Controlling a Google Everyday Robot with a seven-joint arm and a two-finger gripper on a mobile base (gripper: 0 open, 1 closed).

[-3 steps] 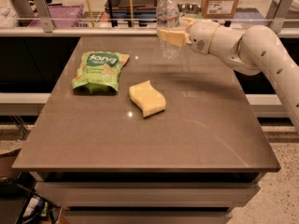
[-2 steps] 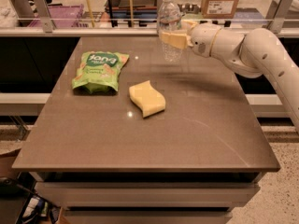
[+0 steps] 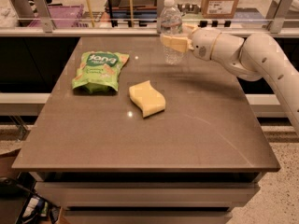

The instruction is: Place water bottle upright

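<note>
The water bottle is a small clear ribbed bottle with a white cap. It stands upright at the far middle of the brown table, its base at or just above the surface. My gripper reaches in from the right on a white arm. Its pale fingers are closed around the bottle's middle.
A green snack bag lies at the left of the table. A yellow sponge lies near the centre. A rail with posts and shelves with boxes stand behind the table's far edge.
The bottle and the gripper holding it have shifted slightly down. The bottle stays upright. The bag and sponge have not moved.
</note>
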